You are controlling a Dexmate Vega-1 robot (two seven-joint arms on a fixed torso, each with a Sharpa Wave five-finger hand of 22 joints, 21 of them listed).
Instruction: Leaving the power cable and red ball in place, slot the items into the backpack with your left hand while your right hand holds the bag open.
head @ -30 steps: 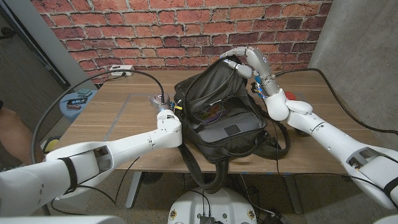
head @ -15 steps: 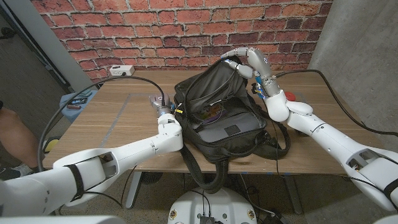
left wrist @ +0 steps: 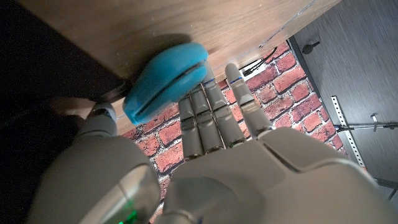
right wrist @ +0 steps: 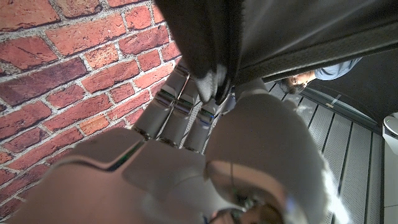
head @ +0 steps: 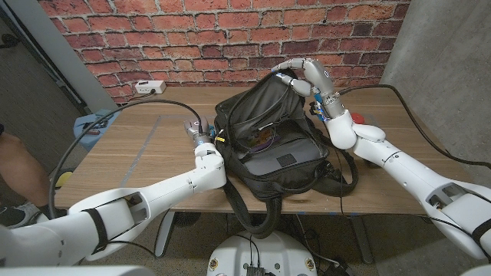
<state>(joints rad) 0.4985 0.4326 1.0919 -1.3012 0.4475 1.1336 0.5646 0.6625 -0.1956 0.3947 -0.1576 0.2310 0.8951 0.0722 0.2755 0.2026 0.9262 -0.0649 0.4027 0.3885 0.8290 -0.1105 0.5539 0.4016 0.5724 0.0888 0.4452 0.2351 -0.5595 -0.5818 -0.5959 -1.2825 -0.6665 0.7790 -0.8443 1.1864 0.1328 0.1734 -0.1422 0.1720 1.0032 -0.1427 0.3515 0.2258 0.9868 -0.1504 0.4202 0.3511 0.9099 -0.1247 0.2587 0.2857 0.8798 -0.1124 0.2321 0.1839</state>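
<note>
The black backpack (head: 268, 142) sits mid-table, mouth gaping toward the near edge. The right hand (head: 303, 75) pinches its top rim, lifting it toward the far edge. The left hand (head: 198, 132) stands beside the bag's left side, fingers (left wrist: 211, 115) straight, touching a blue case (left wrist: 165, 78); bare wooden table (head: 130, 146) stretches leftward.

The backpack (head: 268, 142) is showing as black woven cloth, matt, creasing softly, with a smoother, faintly shiny panel on its front. The table (head: 146, 146) is showing matt wood with a fine grain. Both hands, left hand (head: 196, 130) and right hand (head: 301, 73), are gleaming as bare metal fingers set into smooth grey palms. The blue item (left wrist: 166, 82) is looking like smooth, slightly shiny plastic. The wall (head: 222, 38) is showing rough red brick.
</note>
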